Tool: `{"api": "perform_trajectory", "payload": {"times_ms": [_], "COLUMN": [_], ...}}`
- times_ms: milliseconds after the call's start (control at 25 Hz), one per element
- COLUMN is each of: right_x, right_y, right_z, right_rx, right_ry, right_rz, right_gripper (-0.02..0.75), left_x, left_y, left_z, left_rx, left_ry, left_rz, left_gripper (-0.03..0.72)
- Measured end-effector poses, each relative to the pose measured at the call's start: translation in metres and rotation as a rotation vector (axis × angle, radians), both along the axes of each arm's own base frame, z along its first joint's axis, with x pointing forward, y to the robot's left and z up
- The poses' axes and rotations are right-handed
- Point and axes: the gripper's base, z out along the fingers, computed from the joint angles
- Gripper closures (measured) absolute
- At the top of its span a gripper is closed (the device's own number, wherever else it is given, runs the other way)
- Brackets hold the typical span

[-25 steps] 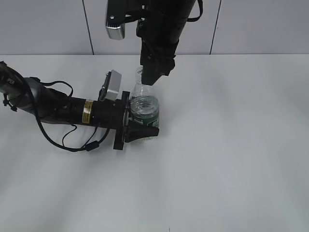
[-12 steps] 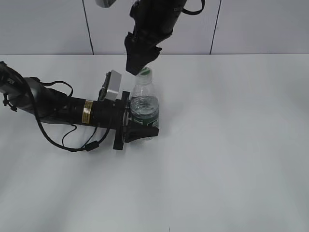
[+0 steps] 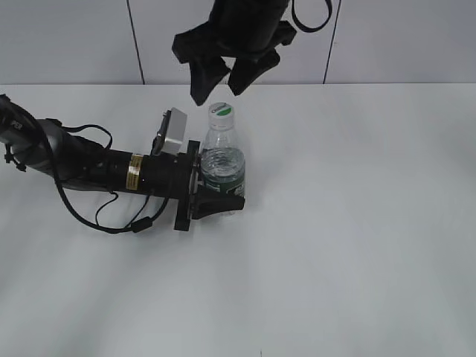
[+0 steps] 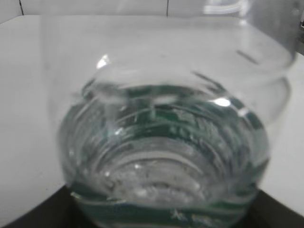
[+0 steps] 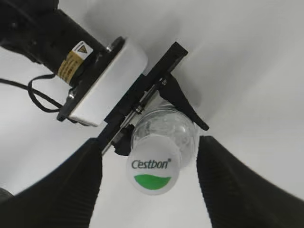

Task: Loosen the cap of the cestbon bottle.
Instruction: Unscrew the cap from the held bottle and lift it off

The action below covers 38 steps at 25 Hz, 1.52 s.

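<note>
Bottle (image 3: 222,165) stands upright on white bench (image 3: 357,223), cap (image 3: 222,111) on top. Left end effector (image 3: 212,195) lies horiz. at bench level, clamped round bottle's lower body. Right end effector (image 3: 221,76) hangs just above cap, fingers (image 5: 57,190) spread wide either side, holding nothing, not touching cap.

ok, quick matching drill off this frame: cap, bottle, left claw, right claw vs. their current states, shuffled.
Things:
1. cap
2. cestbon bottle
3. left claw
4. right claw

States:
A. open, above the cap, not touching it
B. upright on the table, water inside
C. clamped around the bottle's lower body
D. on the bottle's neck, white with a green mark

Pairs: 1-D, 2-B, 3-C, 4-A
</note>
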Motion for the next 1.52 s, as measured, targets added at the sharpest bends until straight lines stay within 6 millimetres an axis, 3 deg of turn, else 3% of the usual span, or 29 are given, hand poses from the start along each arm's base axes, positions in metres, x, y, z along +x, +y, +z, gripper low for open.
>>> {"api": "perform_trajectory", "payload": {"times_ms": [240,400,1520], "right_x": [0.002,0.002,-0.001], "right_y": [-0.002,-0.002,-0.003], "right_z": [-0.001,-0.001,-0.014], "right_rx": [0.031,0.044,0.023], "right_ry": [0.094,0.126,0.18], "right_rz": [-0.282,-0.362,-0.396], "right_gripper": [0.259,0.259,0.259], "left_x": [0.0,0.0,0.0], "left_y": [0.0,0.0,0.0], "left_z": [0.0,0.0,0.0], "left_rx": [0.0,0.0,0.0], "left_ry": [0.0,0.0,0.0], "left_rz": [0.0,0.0,0.0], "left_gripper": [0.276,0.276,0.276]}}
